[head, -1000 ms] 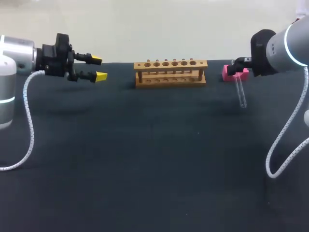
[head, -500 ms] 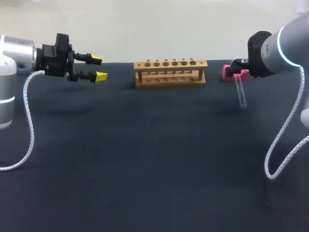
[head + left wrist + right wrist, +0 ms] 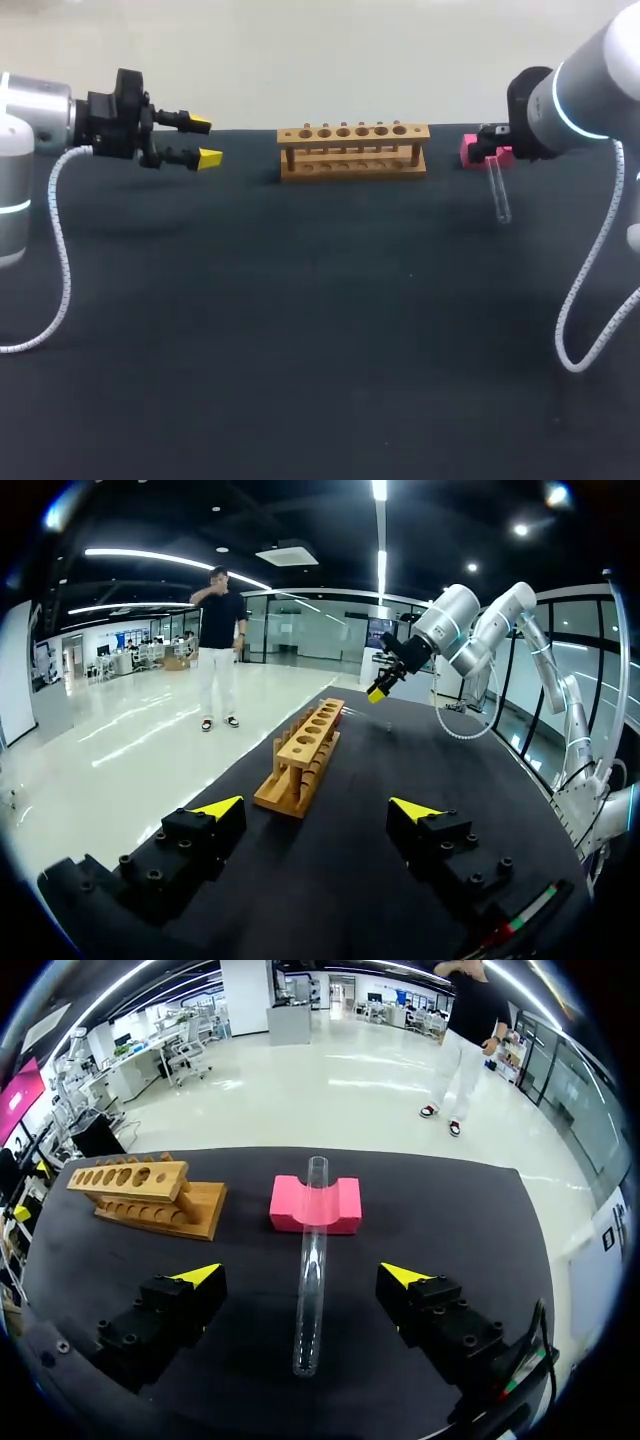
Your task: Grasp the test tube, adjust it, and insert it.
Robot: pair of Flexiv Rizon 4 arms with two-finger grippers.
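Head camera overlooks table (image 3: 300,350); both wrist cameras share the rack (image 3: 353,150).

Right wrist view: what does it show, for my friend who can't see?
A glass test tube lies between the open fingers of the right gripper, untouched, its far end propped on a pink block. A wooden rack stands beside the block.

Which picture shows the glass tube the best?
The right wrist view: the whole test tube lies between the fingers of the right gripper, one end on the pink block. The head view shows it small and faint. In the left wrist view it's too tiny to tell.
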